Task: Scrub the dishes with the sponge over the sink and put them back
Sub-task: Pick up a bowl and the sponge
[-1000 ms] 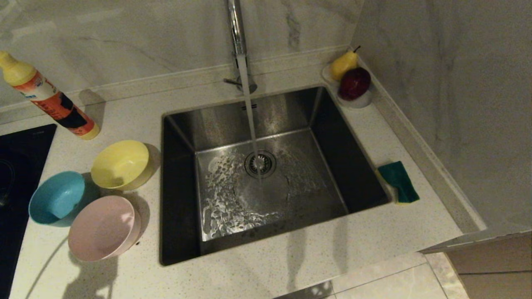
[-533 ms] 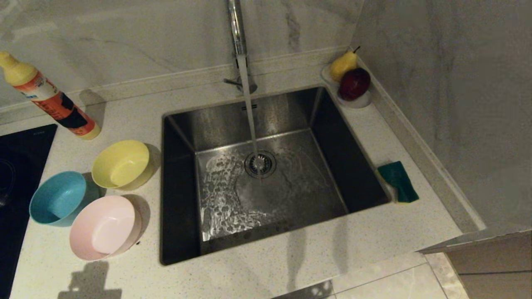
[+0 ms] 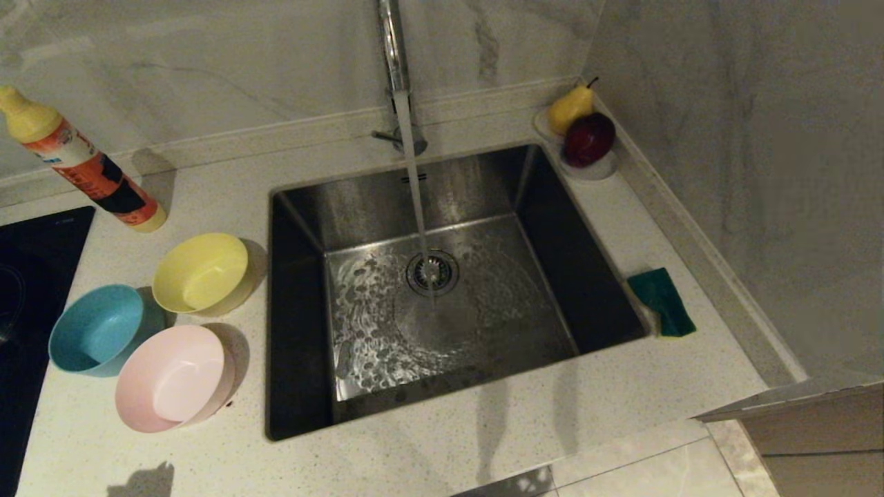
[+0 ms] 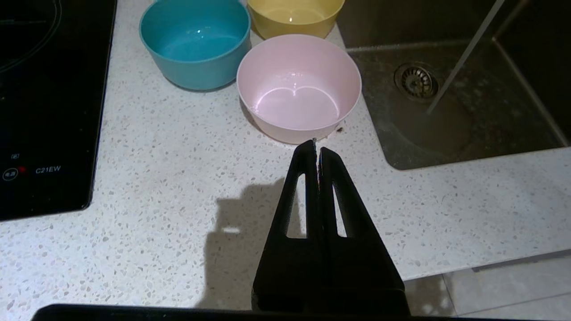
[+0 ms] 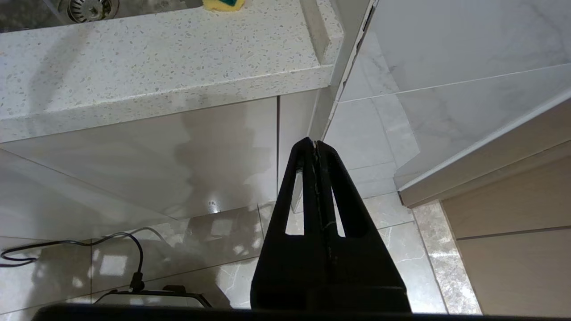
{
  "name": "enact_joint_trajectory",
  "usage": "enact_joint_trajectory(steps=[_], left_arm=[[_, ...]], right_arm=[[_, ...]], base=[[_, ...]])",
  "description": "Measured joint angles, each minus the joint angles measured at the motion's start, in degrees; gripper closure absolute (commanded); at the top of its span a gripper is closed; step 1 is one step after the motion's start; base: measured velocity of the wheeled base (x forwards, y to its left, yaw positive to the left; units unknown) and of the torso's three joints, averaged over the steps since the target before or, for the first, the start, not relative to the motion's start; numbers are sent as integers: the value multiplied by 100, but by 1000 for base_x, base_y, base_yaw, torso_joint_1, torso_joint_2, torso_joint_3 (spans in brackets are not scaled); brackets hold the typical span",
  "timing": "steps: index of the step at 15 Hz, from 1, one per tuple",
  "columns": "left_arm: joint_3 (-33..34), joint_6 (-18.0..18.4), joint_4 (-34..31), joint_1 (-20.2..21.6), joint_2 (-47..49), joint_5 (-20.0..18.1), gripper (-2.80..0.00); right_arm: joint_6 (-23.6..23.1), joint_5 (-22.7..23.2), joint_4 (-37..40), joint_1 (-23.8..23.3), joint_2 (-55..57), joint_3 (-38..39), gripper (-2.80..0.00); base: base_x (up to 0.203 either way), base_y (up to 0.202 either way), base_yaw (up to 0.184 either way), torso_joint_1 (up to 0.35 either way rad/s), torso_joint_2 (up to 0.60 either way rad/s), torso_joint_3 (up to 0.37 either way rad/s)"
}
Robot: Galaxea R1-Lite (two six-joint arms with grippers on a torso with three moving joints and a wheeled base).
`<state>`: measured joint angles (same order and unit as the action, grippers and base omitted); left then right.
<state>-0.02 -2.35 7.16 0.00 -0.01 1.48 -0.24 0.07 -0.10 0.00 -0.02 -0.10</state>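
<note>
Waiting bowls: pink bowl (image 4: 299, 87), blue bowl (image 4: 195, 42), yellow bowl (image 4: 294, 15) beside sink (image 3: 297, 310), handy for washing.
Sponge (image 3: 661, 301): tabletop (image 3: 483, 428), sink's other side.
Left pincer (image 4: 317, 147): closed, empty, near pink bowl.
Right pincer (image 5: 313, 145): closed, parked low.

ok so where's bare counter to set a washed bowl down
Free: the front strip between the sink and the counter edge, and the patch between the bottle and the tap. Crowded: left, where the three bowls cluster.
</note>
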Motion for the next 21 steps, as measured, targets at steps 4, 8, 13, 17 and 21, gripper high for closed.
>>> enact_joint_trajectory(steps=[4,8,13,17,21], left_arm=[[2,2,-1,0,-22,-2,0],[2,1,-3,0,-23,-2,0],[2,1,-3,0,-23,-2,0],[2,4,-3,0,-20,-1,0],[2,4,-1,0,-20,0,0]], right_arm=[[2,0,2,0,0,0,0],[-161,9,28,0,0,0,0],[-94,0,26,0,0,0,0],[-190,-17,27,0,0,0,0],[-177,-76,75,0,4,-586,0]], base=[[0,0,0,0,0,0],[0,0,0,0,0,0],[0,0,0,0,0,0],[0,0,0,0,0,0],[0,0,0,0,0,0]])
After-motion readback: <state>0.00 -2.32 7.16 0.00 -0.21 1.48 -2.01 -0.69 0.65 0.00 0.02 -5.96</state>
